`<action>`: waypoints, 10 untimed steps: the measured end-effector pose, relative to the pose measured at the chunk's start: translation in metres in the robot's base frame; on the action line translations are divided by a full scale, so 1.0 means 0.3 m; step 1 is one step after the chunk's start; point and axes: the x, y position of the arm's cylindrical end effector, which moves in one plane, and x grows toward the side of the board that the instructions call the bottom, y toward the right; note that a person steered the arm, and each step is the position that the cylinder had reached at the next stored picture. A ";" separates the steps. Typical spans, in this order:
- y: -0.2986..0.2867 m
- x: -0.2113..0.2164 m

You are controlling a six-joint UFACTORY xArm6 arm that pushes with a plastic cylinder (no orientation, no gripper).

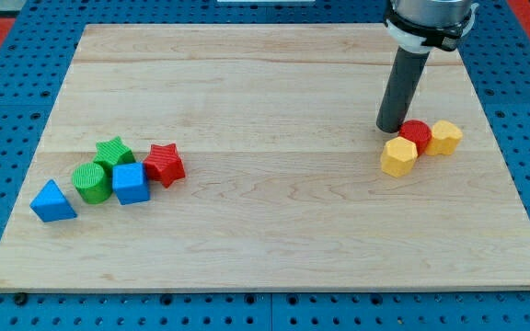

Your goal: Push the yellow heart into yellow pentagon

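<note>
Blue triangle: nearest block, far left of the tabletop; well apart from the work, no risk.
Left cluster: blue cube, green cylinder, green star, red star, bunched close; out of play.
Yellow pentagon: right side, nearest of the right-hand trio; looks to touch the red cylinder.
Yellow heart: right of the red cylinder and just beside it; shape soft at this size, heart taken from the task.
My tip: down on the tabletop just left of the red cylinder, just beyond the pentagon, on the wrong side of the heart.
Fingers: none on this rig, a bare rod, so no open or closed state to record.
Risk 1: the red cylinder sits between the two yellows; a push on the heart likely carries it along and wedges them apart.
Risk 2: moving from here, the rod may clip the pentagon and scatter the target.
Risk 3: an off-centre push may spin the heart rightward.
</note>
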 end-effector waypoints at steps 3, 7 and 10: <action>-0.038 -0.249; 0.322 -0.113; 0.115 0.153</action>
